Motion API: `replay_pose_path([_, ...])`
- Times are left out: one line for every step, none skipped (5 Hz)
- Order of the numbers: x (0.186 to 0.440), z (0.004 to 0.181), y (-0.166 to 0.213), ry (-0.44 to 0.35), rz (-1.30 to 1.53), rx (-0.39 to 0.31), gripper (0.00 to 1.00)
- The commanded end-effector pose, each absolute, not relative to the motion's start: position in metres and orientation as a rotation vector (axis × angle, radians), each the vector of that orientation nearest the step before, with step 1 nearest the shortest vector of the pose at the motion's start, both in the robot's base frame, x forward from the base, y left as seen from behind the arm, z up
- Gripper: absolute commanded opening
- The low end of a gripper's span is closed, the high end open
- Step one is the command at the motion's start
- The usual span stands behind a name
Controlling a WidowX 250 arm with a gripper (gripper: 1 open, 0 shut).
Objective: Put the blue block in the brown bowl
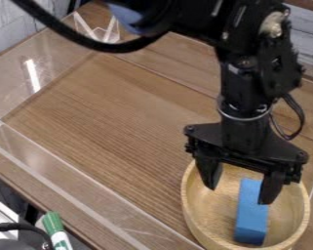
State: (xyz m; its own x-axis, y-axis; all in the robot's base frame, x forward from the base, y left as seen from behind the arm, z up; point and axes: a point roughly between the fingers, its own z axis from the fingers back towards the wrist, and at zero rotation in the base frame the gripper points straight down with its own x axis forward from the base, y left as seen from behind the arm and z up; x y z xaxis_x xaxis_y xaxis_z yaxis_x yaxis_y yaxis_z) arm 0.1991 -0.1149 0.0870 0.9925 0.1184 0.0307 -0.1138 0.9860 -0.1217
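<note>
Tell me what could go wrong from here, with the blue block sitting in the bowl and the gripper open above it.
1. The small bright-blue rectangular block lies between the fingers of the open black gripper; a crooked lift might snag it and drag it back out.
2. The round light tan wooden bowl sits near the wooden table's front edge, so a sideways finger bump could shove it off.

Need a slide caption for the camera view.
Open black gripper above small bright-blue rectangular block lying in tan wooden bowl.
</note>
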Motion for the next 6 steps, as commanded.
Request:
replay_pose_path([0.207,0.097,-0.121,-0.079,0.107,-0.140,1.00])
replay_pose_path([0.208,0.090,-0.124,-0.077,0.108,-0.139,1.00])
replay_pose_path([0.208,0.082,-0.127,-0.077,0.111,-0.139,1.00])
replay_pose_path([0.208,0.073,-0.130,-0.074,0.113,-0.139,1.00])
replay_pose_path([0.209,0.063,-0.132,-0.071,0.116,-0.140,1.00])
replay_pose_path([0.209,0.056,-0.134,-0.070,0.121,-0.144,1.00])
